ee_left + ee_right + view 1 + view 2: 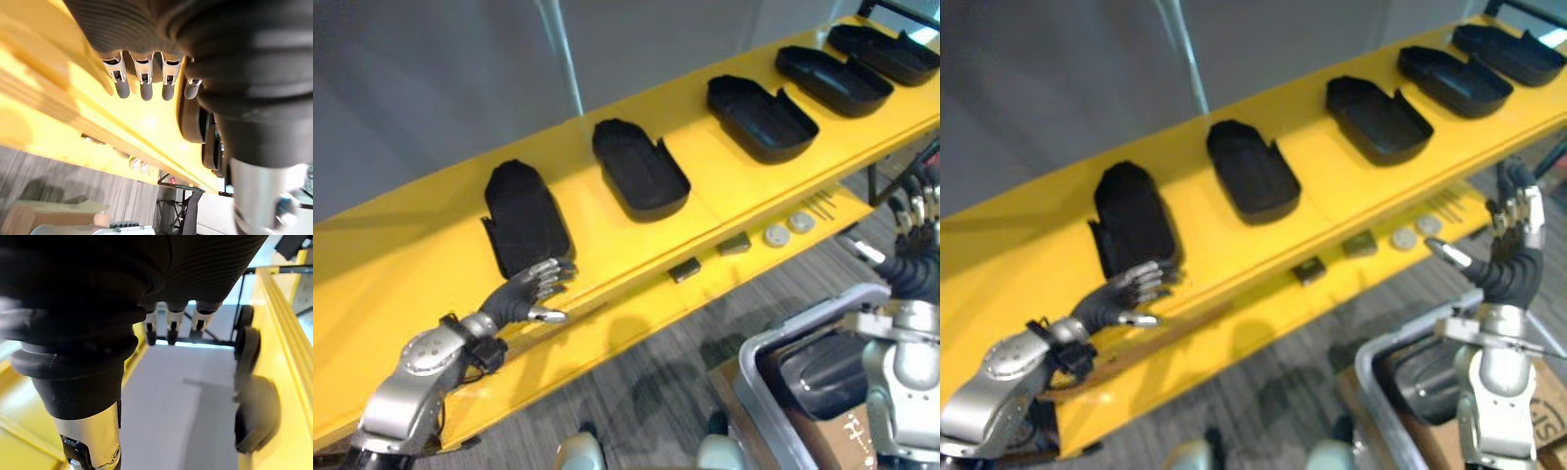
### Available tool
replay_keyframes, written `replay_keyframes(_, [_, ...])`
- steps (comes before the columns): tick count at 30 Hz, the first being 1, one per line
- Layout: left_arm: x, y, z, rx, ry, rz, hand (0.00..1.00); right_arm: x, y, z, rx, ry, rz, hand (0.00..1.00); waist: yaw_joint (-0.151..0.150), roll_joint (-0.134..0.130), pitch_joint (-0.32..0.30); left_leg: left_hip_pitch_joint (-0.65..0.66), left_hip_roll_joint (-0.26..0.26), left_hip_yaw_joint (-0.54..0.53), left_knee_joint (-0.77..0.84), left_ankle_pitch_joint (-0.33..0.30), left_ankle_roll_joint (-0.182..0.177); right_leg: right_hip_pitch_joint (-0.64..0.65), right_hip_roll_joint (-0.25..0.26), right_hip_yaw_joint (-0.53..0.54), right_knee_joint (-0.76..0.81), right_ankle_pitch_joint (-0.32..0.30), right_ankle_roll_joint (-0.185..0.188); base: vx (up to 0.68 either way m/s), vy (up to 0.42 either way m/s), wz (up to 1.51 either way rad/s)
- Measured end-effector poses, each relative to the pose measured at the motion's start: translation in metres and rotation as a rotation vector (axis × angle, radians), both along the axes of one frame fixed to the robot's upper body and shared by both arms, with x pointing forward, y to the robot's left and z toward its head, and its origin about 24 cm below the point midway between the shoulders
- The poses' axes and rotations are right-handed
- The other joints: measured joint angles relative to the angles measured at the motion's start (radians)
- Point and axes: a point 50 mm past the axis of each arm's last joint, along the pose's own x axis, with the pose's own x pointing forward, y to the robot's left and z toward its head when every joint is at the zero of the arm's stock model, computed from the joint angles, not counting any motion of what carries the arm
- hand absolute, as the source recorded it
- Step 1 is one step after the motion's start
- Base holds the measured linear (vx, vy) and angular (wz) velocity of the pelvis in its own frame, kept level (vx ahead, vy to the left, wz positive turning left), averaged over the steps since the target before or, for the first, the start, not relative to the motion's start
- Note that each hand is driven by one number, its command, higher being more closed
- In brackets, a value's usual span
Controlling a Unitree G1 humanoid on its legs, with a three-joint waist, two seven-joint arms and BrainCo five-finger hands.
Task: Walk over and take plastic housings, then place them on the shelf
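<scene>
Yellow shelf carries a row of five black plastic housings. Grey bin lower right holds a spare housing. Probably light, stiff, slick hollow shells: pinch a side wall. Left robot hand, fingers relaxed and apart, at leftmost housing; right robot hand raised, spread, empty

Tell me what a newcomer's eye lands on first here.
A bright yellow shelf runs slantwise across the head views, carrying a row of five black plastic housings. The left robot hand lies open at the near end of the leftmost housing. The right robot hand is raised open and empty by the shelf's right front.
</scene>
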Motion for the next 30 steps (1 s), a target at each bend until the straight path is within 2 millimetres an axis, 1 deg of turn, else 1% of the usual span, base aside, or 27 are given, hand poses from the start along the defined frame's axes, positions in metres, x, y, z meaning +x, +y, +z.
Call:
replay_keyframes(4, [0.006, 0.007, -0.005, -0.025, 0.026, 0.026, 0.0, 0.002, 0.0, 0.002, -0.013, 0.003, 0.016, 0.0, -0.016, 0.006, -0.003, 0.025, -0.004, 0.006, -0.061, 0.032, -0.002, -0.001, 0.001, 0.001, 0.001, -0.001, -0.002, -0.01, -0.013, -0.03])
replay_keyframes(6, [0.007, 0.012, -0.01, -0.061, 0.056, 0.049, 0.0, 0.002, 0.0, 0.002, -0.019, 0.006, 0.026, 0.0, -0.024, 0.007, -0.003, 0.039, -0.006, 0.014, -0.085, 0.046, -0.001, -0.002, 0.002, 0.005, 0.001, -0.006, -0.008, -0.04, -0.022, -0.06])
replay_keyframes(12, [0.012, 0.019, -0.013, -0.064, 0.058, 0.082, 0.0, 0.003, -0.001, 0.0, -0.022, 0.016, 0.027, 0.0, -0.028, 0.014, -0.007, 0.056, -0.007, 0.03, -0.134, 0.081, -0.003, -0.019, 0.008, 0.024, 0.001, -0.005, -0.006, -0.05, -0.017, -0.08])
replay_keyframes(17, [0.013, 0.023, -0.015, -0.066, 0.054, 0.1, 0.0, 0.003, -0.001, 0.0, -0.027, 0.018, 0.029, 0.0, -0.029, 0.014, -0.007, 0.071, -0.008, 0.033, -0.17, 0.103, -0.005, -0.02, 0.011, 0.024, 0.001, -0.003, -0.002, 0.0, 0.0, 0.0])
replay_keyframes(26, [0.016, 0.03, -0.017, -0.098, 0.05, 0.142, 0.0, 0.003, -0.001, 0.001, -0.033, 0.016, 0.027, 0.0, -0.03, 0.015, -0.007, 0.075, -0.008, 0.034, -0.206, 0.133, -0.007, -0.036, 0.016, 0.024, 0.002, 0.0, 0.001, 0.0, 0.0, 0.0])
replay_keyframes(30, [0.018, 0.032, -0.02, -0.111, 0.049, 0.158, 0.0, 0.003, -0.001, 0.001, -0.033, 0.015, 0.027, 0.0, -0.03, 0.014, -0.007, 0.077, -0.008, 0.035, -0.206, 0.133, -0.007, -0.036, 0.017, 0.024, 0.002, 0.0, 0.001, 0.0, 0.0, 0.0])
